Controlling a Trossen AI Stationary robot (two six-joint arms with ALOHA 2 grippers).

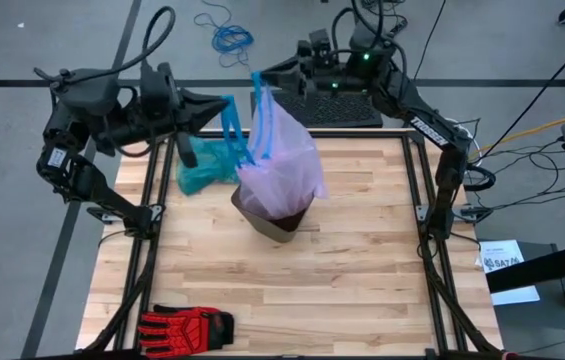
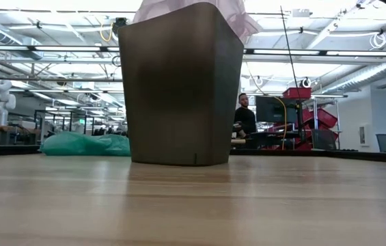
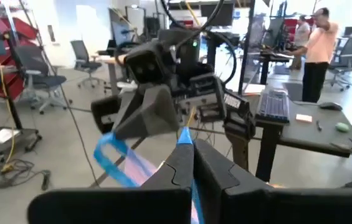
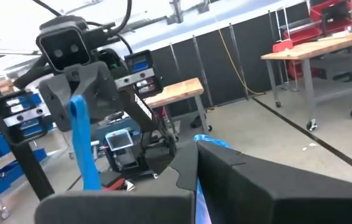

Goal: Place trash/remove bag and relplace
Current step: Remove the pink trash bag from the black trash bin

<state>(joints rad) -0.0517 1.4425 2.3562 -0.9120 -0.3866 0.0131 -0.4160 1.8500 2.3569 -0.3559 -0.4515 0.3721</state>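
Note:
The pale pink bag [image 1: 284, 160] stands pulled up out of a dark bin [image 1: 274, 224] at the table's middle, and its plastic shows over the bin's rim [image 2: 199, 9] in the low view. Two blue drawstrings rise from its top. My left gripper [image 1: 224, 104] comes in from the left, above the bag, shut on one drawstring. My right gripper [image 1: 259, 79] comes from the right, shut on the other. A teal-green bag [image 1: 202, 166] lies on the table to the left of the bin. My left gripper pinches a blue drawstring loop [image 3: 184, 135] between its two shut fingers, which point level from the table's left. The string runs down from the fingers to the bag's top [image 1: 234, 128], drawn up. My right gripper pinches the other blue drawstring [image 4: 208, 144] between its shut fingers, coming about level from the right. The string hangs from the fingers down to the bag's mouth [image 1: 262, 108], and the bag's lower part sits in the bin.
A red and black glove [image 1: 188, 325] lies at the table's near left edge. A keyboard [image 1: 330, 108] sits beyond the far edge. A person [image 2: 244, 117] stands in the room behind the table. Bare wood lies on the table's near and right parts.

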